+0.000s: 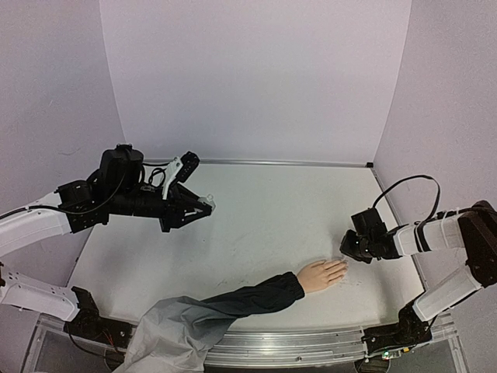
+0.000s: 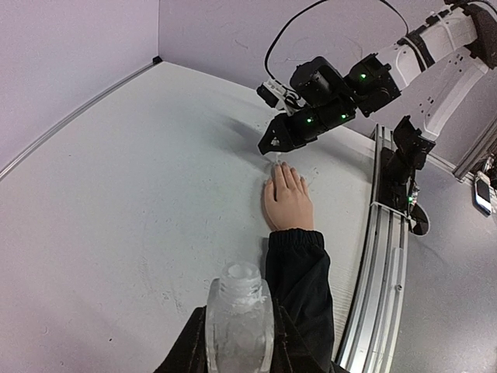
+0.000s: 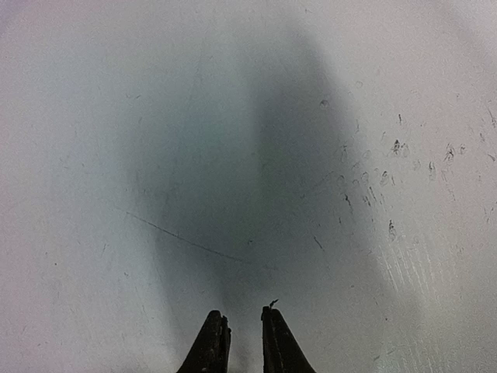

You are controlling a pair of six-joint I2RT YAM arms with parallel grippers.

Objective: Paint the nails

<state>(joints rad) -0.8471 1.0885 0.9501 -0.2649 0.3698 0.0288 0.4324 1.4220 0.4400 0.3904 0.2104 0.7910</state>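
- Note the mannequin hand [image 1: 320, 274] lying palm down on the table [image 1: 272, 194], near the front edge, dark sleeve [image 1: 248, 299] trailing off toward the left arm's side.
- Read its long axis as running from sleeve to fingertips, pointing toward the right arm; place the nails [image 2: 279, 169] at that end, skin-toned and barely separable from the fingers.
- Find the right gripper [image 1: 344, 250] just beside those fingertips, slightly to their far side; in the left wrist view, looks to hang right over the middle fingertips, touching or not impossible to tell.
- Count the right arm as much the nearer of the 2; left gripper [image 1: 203, 205] well apart, raised over the far left of the table.
- See the right fingers [image 3: 213, 342] pressed almost together, only a narrow slit between; a tiny dark sliver at 1 tip, too small to name, so cannot tell whether anything thin is pinched.
- Take the left gripper's jaws as closed around a clear whitish item [image 2: 239, 315], upright at the bottom of the left wrist view.
- Judge the coming move as a short one for the right arm: down onto the nearest nail, then along the finger's length.
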